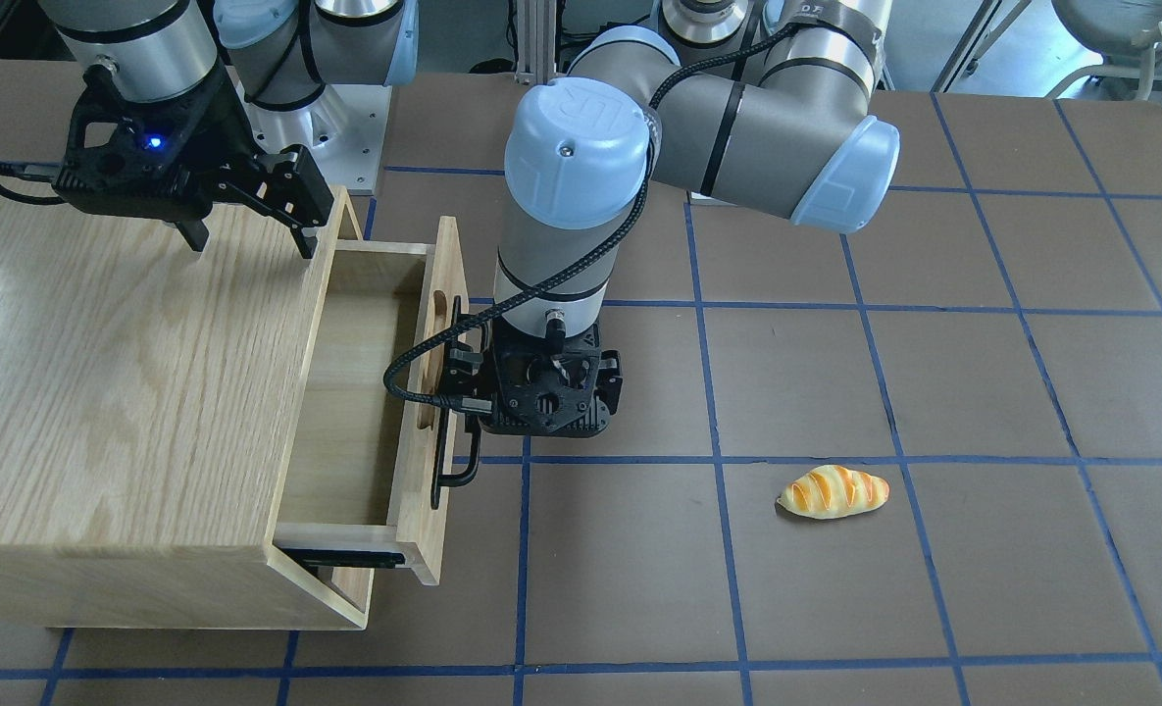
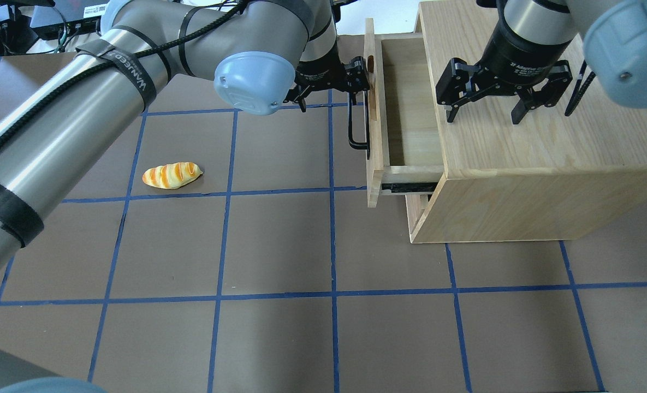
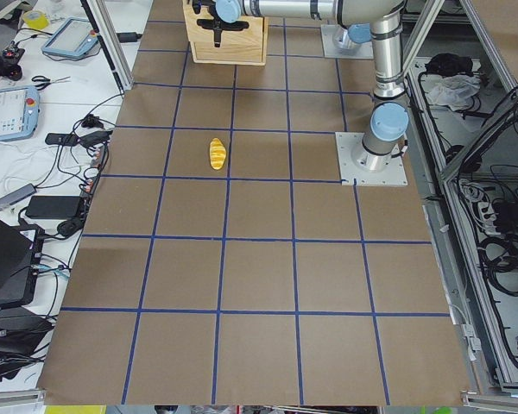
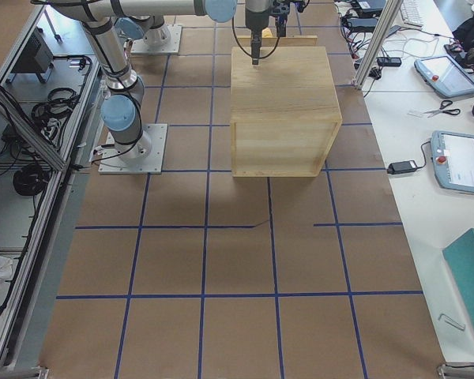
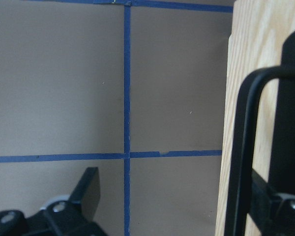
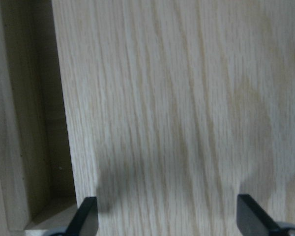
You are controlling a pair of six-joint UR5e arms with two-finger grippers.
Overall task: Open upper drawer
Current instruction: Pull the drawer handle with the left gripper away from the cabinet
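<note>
The upper drawer (image 1: 355, 392) is a shallow light-oak drawer that stands pulled partway out of the oak cabinet (image 1: 100, 392); it also shows in the overhead view (image 2: 405, 109). Its front panel carries a long black bar handle (image 1: 448, 461) (image 2: 356, 131). My left gripper (image 2: 357, 82) is at the handle with its jaws open. In the left wrist view one finger (image 5: 290, 123) sits between the handle bar (image 5: 243, 147) and the drawer front, and the other finger (image 5: 88, 191) is well clear. My right gripper (image 1: 250, 240) (image 2: 483, 117) is open and empty, fingertips down at the cabinet top.
A toy bread roll (image 1: 833, 491) (image 2: 171, 175) lies on the brown table with blue tape lines, away from the cabinet. The cabinet (image 4: 283, 103) stands on the table's right half. An operator desk with tablets lies along the table's far side.
</note>
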